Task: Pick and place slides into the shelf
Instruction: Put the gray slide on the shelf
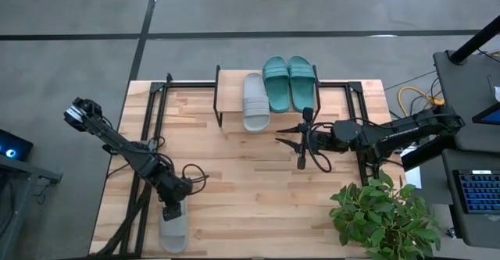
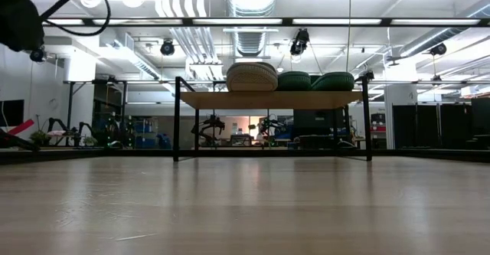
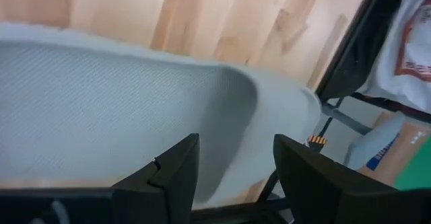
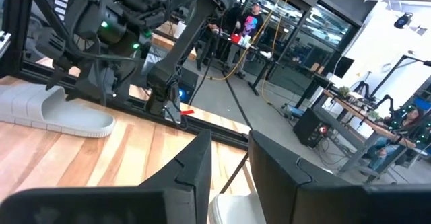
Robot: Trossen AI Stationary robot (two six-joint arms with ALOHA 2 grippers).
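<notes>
The shelf [image 1: 234,84] stands at the table's far edge. On its plank lie one grey slide [image 1: 255,101] and the teal pair [image 1: 288,82]; the low view shows them too, the grey slide [image 2: 251,76] beside the teal pair [image 2: 318,80]. A second grey slide [image 1: 173,233] lies flat on the table near its near left corner. My left gripper [image 1: 172,211] is open, directly above that slide's far end; in its wrist view the left gripper [image 3: 236,143] has the grey slide [image 3: 101,103] under it. My right gripper [image 1: 297,139] waits open over the table's middle right, the right gripper [image 4: 229,146] pointing left. My left gripper comes at the grey slide from above, its open fingers [image 3: 172,170] pointing down toward the slide's raised rim. Whether they touch it, I cannot tell. The slide lies flat on the table.
Black frame rails [image 1: 152,127] run along the table's left side and others [image 1: 361,127] along its right side. A potted plant [image 1: 383,213] stands at the near right corner. Bare wood [image 1: 242,190] lies between the arms.
</notes>
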